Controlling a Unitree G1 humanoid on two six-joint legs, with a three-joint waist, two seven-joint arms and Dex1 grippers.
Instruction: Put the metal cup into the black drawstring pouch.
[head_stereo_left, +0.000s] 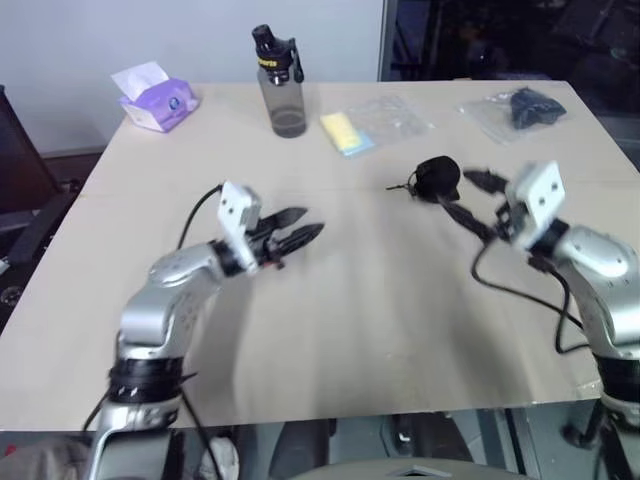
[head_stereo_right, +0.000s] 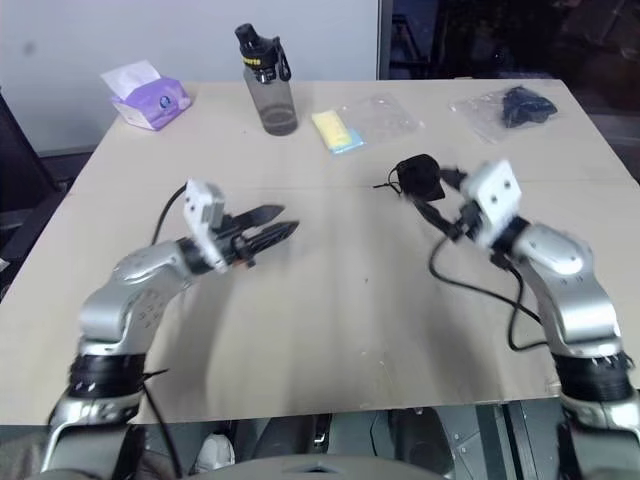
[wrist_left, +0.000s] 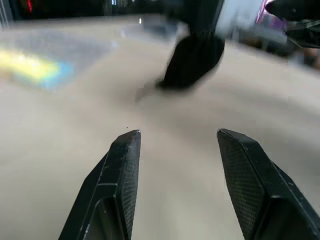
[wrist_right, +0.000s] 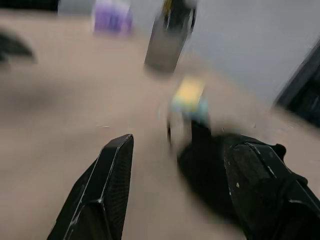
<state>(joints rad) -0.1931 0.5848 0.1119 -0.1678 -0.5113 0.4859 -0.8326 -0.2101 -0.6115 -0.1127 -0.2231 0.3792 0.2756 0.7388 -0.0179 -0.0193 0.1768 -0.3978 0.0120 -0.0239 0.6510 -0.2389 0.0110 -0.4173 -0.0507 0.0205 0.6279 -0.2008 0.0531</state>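
The black drawstring pouch (head_stereo_left: 437, 178) hangs bunched above the table right of centre, its cord trailing toward the middle. The metal cup is hidden. My right gripper (head_stereo_left: 472, 200) has its jaws part open, with the pouch caught on one finger; in the right wrist view the pouch (wrist_right: 207, 162) hangs on and around the right-hand finger (wrist_right: 260, 185). My left gripper (head_stereo_left: 300, 232) is open over the bare table left of centre, pointing right toward the pouch (wrist_left: 195, 60), which is well ahead of its fingertips (wrist_left: 127, 150).
A tall grey bottle with a black lid (head_stereo_left: 280, 85) stands at the back. A purple tissue pack (head_stereo_left: 158, 100) is at the back left. A yellow item in clear plastic (head_stereo_left: 350, 132) and a dark item in a clear bag (head_stereo_left: 520, 108) lie at the back right.
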